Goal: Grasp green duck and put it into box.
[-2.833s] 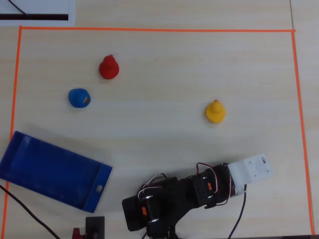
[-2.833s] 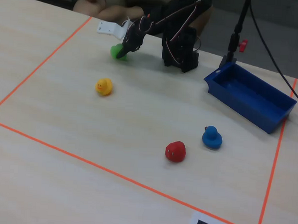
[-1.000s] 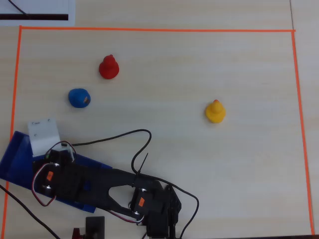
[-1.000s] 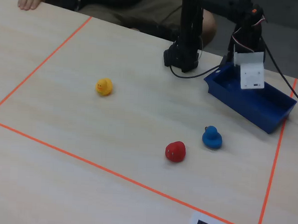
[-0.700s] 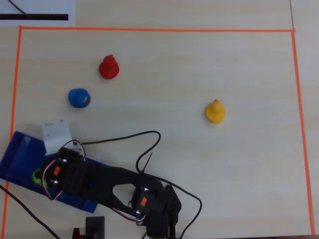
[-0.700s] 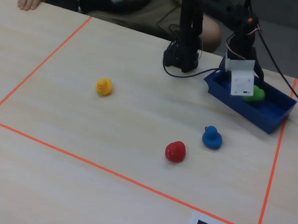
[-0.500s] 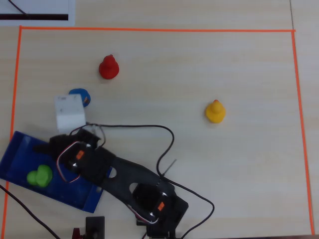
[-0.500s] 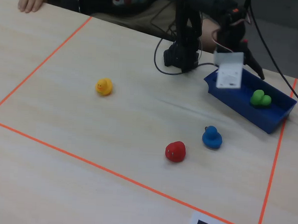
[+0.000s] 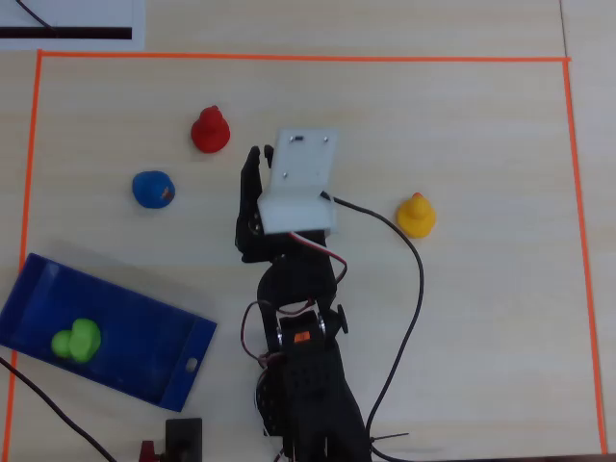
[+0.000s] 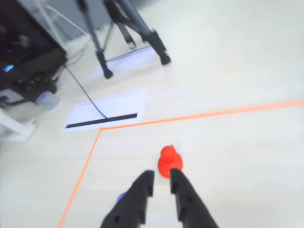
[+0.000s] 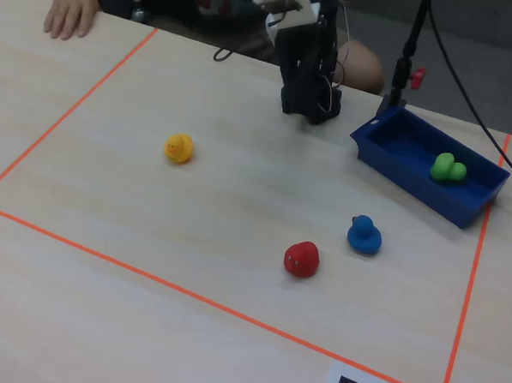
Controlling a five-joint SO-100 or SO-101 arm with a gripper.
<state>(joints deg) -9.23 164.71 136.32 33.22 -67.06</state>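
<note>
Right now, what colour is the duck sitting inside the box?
Bright lime green: the duck lies in the dark-blue box, clearest in the overhead view.

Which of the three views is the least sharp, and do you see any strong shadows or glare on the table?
The wrist view is softest: the gripper and red duck look hazy, the tabletop washed out. The overhead view is sharp, the green duck clear in the box. The fixed view is slightly soft. Lighting is even; shadows are faint, no hard glare.
</note>
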